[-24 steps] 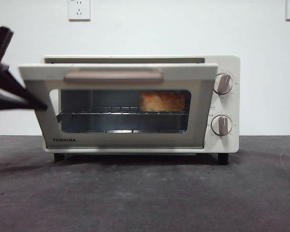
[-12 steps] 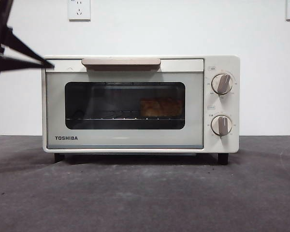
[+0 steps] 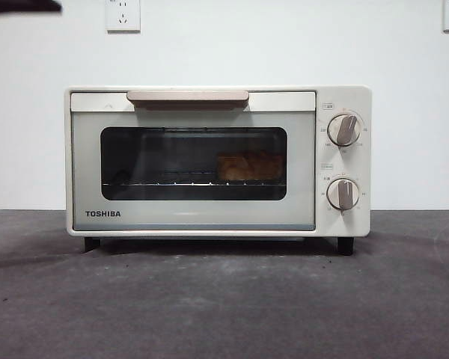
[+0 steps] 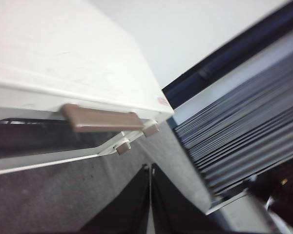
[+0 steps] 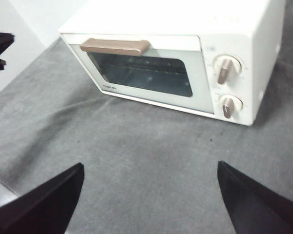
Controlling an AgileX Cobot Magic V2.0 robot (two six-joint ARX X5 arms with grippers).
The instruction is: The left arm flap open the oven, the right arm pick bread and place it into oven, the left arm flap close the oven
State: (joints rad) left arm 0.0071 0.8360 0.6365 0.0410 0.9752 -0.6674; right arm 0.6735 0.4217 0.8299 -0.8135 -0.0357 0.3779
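The cream-white TOSHIBA oven [image 3: 209, 161] stands on the dark table with its glass door shut. The orange-golden bread [image 3: 248, 166] lies on the rack inside, toward the side with the knobs, seen dimly through the window. My left gripper [image 4: 150, 170] is shut and empty, lifted off beside the oven [image 4: 63, 63] near its beige handle [image 4: 100, 118]; it shows as a black tip [image 3: 22, 6] at the front view's top left corner. My right gripper [image 5: 149, 190] is open and empty, held back above the table in front of the oven [image 5: 185, 58].
Two beige knobs [image 3: 344, 129] sit on the oven's right panel. Grey table surface [image 3: 224, 299] stretches in front of the oven. Wall sockets [image 3: 122, 15] are on the white wall behind. A slatted dark structure [image 4: 239, 141] lies beside the table in the left wrist view.
The oven door went from partly open to fully shut. My left gripper then rose up and away from the oven's left edge to the top corner.
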